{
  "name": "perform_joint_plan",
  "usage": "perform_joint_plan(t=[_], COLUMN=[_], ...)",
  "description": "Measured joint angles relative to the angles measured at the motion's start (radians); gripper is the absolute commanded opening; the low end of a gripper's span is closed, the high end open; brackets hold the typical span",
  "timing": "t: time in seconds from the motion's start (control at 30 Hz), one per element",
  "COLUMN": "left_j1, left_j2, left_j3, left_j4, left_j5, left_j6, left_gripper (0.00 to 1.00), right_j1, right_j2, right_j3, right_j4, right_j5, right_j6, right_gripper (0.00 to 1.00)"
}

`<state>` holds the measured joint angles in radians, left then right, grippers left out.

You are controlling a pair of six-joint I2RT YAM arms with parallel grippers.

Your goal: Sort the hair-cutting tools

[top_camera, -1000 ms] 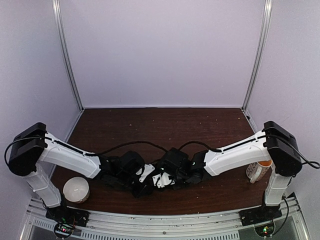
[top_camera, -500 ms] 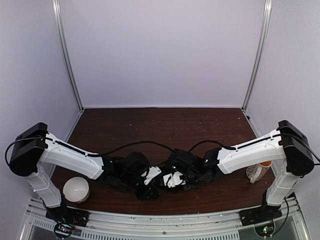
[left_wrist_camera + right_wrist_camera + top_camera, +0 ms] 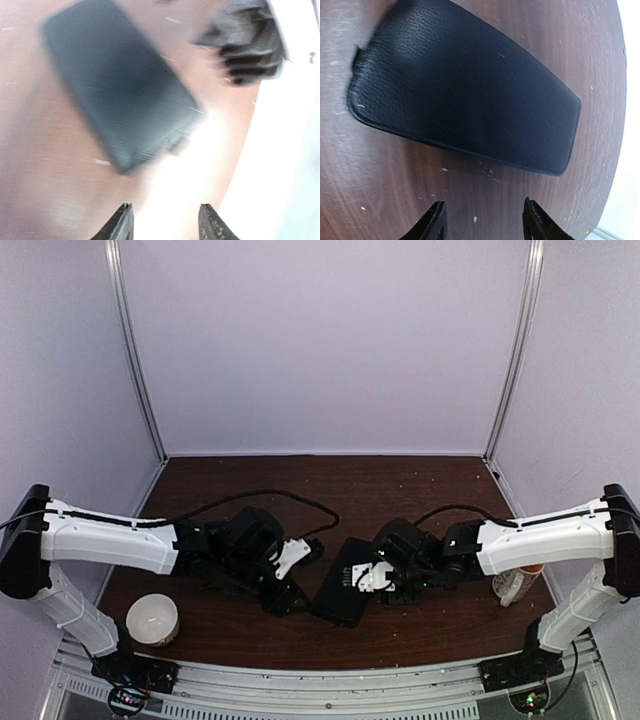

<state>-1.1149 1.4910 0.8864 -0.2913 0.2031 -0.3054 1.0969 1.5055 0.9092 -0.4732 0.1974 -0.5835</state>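
No hair-cutting tools show in any view; they are hidden or out of sight. A flat black case [image 3: 343,588] lies on the brown table between my two arms. My left gripper [image 3: 290,592] sits just left of it, open and empty. In the blurred left wrist view the case [image 3: 115,90] lies ahead of the left gripper [image 3: 165,220], apart from the tips. My right gripper [image 3: 378,585] is just right of the case, also open and empty. The right wrist view has the case [image 3: 465,95] a short way beyond the right gripper [image 3: 485,217].
A white round container [image 3: 152,618] stands at the near left by the left arm's base. A white mug with an orange inside [image 3: 518,583] stands at the near right. Metal frame posts [image 3: 135,350] flank the back wall.
Both grippers were shut and close together at the table's middle. They have opened and drawn apart, left and right, and the black case now lies uncovered between them.
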Motion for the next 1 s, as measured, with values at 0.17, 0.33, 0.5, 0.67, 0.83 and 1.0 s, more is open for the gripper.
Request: perform_joint_plan(t=[0.17,0.33,0.5,0.67,0.83,1.0], left_j1=[0.138,0.169,0.169,0.156,0.075,-0.028], left_j2=[0.086,0.256,0.351,0.355,0.355,0.353], left_j3=[0.08,0.217,0.256,0.243,0.235,0.227], left_j4=[-0.035,-0.095,-0.105,-0.097,-0.092,-0.091], left_j5=[-0.051,-0.1,-0.096,-0.067,-0.069,-0.068], left_j6=[-0.023,-0.041,-0.047,-0.047,-0.028,-0.014], left_gripper=[0.48,0.37,0.32,0.33,0.35,0.35], right_j1=[-0.146,-0.296,-0.336,-0.335,-0.333,-0.298], right_j2=[-0.002,0.102,0.249,0.378,0.413,0.477], right_j3=[0.02,0.146,0.234,0.291,0.35,0.44], right_j4=[-0.005,-0.033,-0.076,-0.119,-0.131,-0.146], right_j5=[-0.013,-0.052,-0.08,-0.13,-0.186,-0.225], right_j6=[0.115,0.217,0.266,0.278,0.275,0.264], right_gripper=[0.51,0.4,0.33,0.32,0.35,0.36])
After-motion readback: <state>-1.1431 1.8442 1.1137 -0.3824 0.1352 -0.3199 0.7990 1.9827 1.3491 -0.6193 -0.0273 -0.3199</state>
